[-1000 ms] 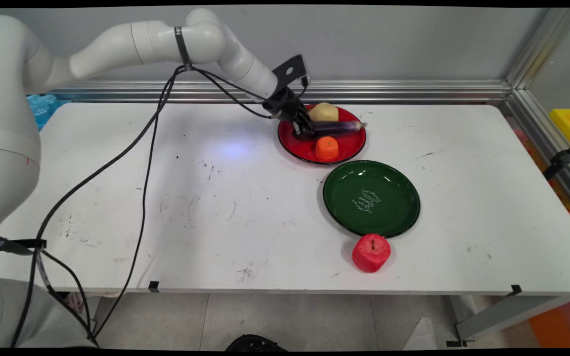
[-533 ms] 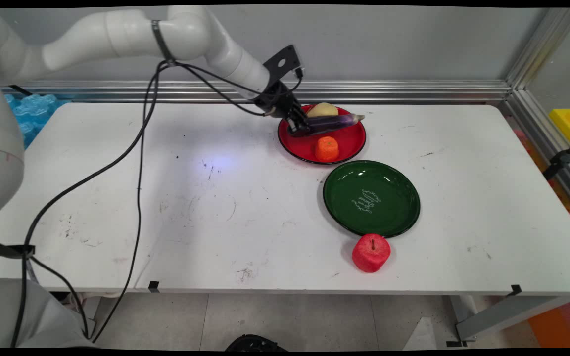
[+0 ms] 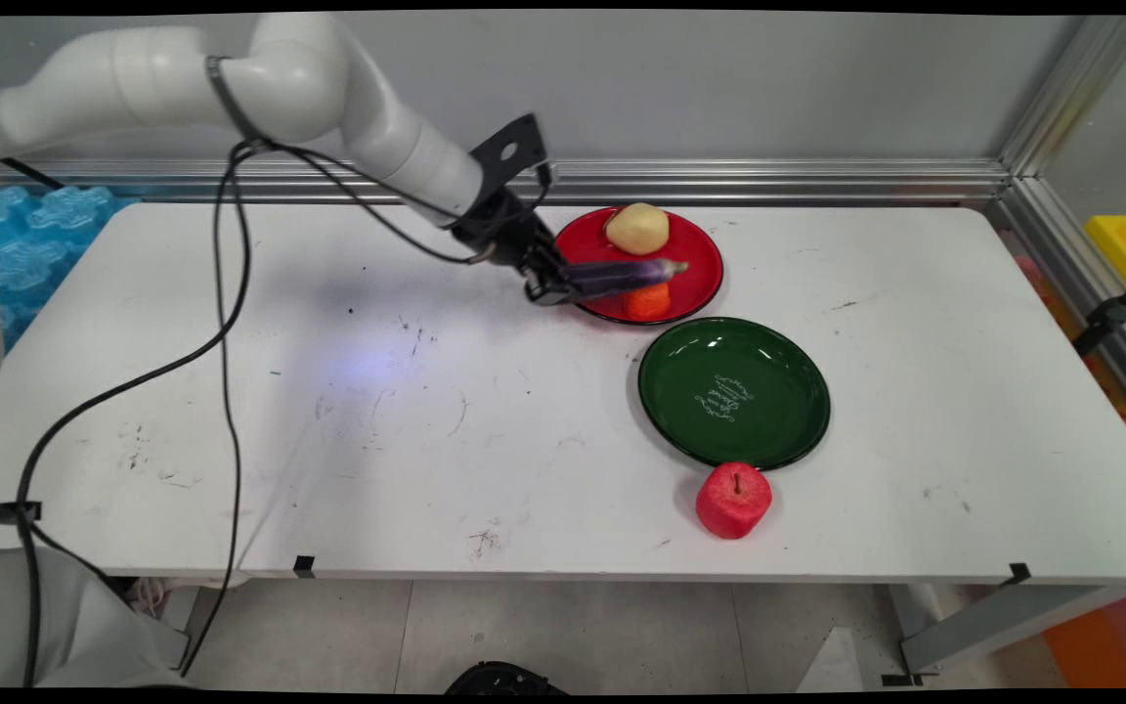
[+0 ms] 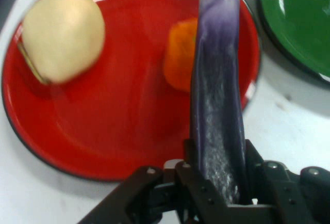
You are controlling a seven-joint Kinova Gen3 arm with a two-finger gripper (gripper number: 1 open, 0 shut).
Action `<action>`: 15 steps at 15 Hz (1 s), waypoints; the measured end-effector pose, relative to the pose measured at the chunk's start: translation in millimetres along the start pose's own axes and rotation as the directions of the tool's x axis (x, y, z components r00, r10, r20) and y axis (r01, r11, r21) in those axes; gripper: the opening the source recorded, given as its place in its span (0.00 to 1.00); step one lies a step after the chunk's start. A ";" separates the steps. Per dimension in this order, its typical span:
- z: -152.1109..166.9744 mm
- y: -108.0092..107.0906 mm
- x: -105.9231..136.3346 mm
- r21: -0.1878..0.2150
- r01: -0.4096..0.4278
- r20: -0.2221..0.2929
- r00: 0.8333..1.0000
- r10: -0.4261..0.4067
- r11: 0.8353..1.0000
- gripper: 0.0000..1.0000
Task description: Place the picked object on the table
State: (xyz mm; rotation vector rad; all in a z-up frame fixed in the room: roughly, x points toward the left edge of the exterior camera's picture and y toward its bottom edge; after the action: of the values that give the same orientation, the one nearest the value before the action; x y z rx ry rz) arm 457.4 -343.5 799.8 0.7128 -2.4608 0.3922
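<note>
One black two-finger gripper (image 3: 551, 288), closed narrowly on the thick end of a purple eggplant (image 3: 622, 275); in the hand view the gripper (image 4: 219, 182) clamps the eggplant (image 4: 216, 95) from both sides, and the vegetable runs straight out away from the hand. Eggplant held clear above the near left part of a red plate (image 3: 695, 254), roughly level, its pale tip pointing to the picture's right. One orange carrot piece (image 3: 649, 301) on the red plate, partly hidden behind the eggplant. One pale potato (image 3: 637, 228) on the plate's far side, apart from the eggplant. One green plate (image 3: 734, 391), lettered in white, just beside the red plate on the near side. One red apple (image 3: 733, 500), touching the green plate's near rim. All on a white table (image 3: 426, 440).
</note>
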 end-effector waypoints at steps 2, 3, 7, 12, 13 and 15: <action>-11.0 11.8 -14.5 -0.007 -0.003 0.018 1.000 0.004 1.000 0.00; -14.0 15.0 -18.7 -0.009 -0.005 0.023 1.000 0.005 1.000 0.00; -26.4 29.0 -43.4 -0.016 -0.001 0.053 0.999 0.002 1.000 0.00; -29.2 35.0 -68.1 -0.006 -0.007 0.074 0.997 0.007 1.000 0.00; -28.2 34.8 -70.3 -0.004 -0.009 0.075 0.997 0.009 1.000 0.00; -24.7 34.4 -73.5 -0.004 -0.018 0.075 0.997 0.019 1.000 0.00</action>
State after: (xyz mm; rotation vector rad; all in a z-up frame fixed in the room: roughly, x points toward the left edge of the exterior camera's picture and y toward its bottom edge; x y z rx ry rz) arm 500.8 -275.5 773.4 0.7160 -2.5395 0.3746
